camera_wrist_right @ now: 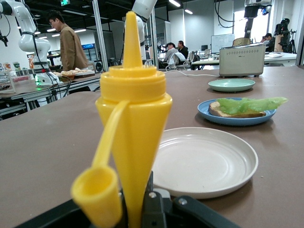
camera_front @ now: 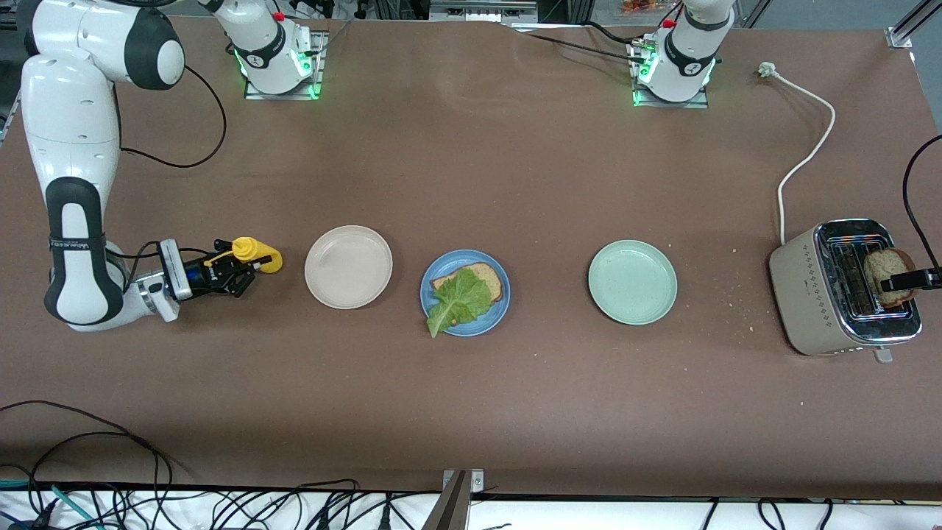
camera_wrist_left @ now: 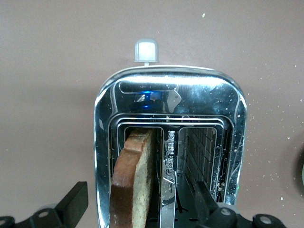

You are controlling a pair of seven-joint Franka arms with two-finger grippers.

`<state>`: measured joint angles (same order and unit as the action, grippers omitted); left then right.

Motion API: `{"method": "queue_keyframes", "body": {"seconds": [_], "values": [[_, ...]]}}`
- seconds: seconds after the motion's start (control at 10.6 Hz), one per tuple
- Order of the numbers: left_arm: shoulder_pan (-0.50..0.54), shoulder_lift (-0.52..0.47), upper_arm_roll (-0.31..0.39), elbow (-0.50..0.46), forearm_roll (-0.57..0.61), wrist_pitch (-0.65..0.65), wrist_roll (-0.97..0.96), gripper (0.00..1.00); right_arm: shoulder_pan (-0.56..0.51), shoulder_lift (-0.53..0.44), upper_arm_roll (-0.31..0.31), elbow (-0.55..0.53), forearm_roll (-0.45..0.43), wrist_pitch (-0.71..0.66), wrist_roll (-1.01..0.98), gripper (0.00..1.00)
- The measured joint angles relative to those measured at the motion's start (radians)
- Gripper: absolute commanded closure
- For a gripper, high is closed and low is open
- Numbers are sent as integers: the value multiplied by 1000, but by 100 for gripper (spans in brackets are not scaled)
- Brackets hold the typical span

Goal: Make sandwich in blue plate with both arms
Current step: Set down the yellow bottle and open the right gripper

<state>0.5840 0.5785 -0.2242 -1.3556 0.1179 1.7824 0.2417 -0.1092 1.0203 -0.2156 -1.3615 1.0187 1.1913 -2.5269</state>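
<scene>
I see the brown table (camera_front: 471, 184) running wide under both arms, their bases along its edge farthest from the front camera, and black cables (camera_front: 147, 500) tangled off its nearest edge. At the left arm's end stands the toaster (camera_front: 824, 294), beige with a chrome top and a white lever (camera_wrist_left: 146, 50), its white cord (camera_front: 806, 140) trailing away from the front camera to a loose plug. A bread slice (camera_wrist_left: 135, 180) stands upright in one slot and the other slot is bare. The left gripper (camera_wrist_left: 137, 209) hangs over the toaster with its fingers spread wide, one to each side of that slice and not pressing it, so nothing is grasped there. Crumbs dot the table between the toaster and the green plate (camera_front: 632, 282). That plate, the blue plate (camera_front: 464, 293) and the beige plate (camera_front: 348, 266) lie in a row, well apart from each other, blue in the middle. On the blue plate a second slice (camera_front: 482, 276) lies flat with the lettuce (camera_front: 460, 300) on it, the leaf tip hanging past the rim on the side nearest the front camera. Toward the right arm's end, beside the beige plate, is the yellow bottle (camera_wrist_right: 133, 123), upright, its cap dangling open on a strap. The right gripper (camera_front: 239, 282) is clenched on the bottle's lower part, well above the table. The right arm's forearm band carries writing I cannot read.
</scene>
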Motion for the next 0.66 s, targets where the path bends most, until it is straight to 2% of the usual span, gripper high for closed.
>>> {"method": "queue_keyframes", "body": {"seconds": [0.09, 0.28, 0.38, 0.47, 0.56, 0.66], "values": [[0, 2, 1, -9, 0, 0, 0, 15, -5, 11, 0, 0, 11, 0, -6, 89], [4, 14, 4, -16, 0, 0, 0, 61, -12, 41, 1, 0, 39, 0, -14, 77], [7, 20, 5, -16, 0, 0, 0, 81, -13, 53, 1, 0, 42, 0, -19, 56], [8, 24, 8, -16, 0, 0, 0, 96, -13, 62, 2, 0, 45, 0, -21, 12], [8, 24, 11, -16, 0, 0, 0, 100, -13, 67, 3, 0, 46, 0, -21, 0], [8, 24, 12, -15, 1, 0, 0, 100, -13, 69, 3, 0, 47, 0, -21, 0]]}}
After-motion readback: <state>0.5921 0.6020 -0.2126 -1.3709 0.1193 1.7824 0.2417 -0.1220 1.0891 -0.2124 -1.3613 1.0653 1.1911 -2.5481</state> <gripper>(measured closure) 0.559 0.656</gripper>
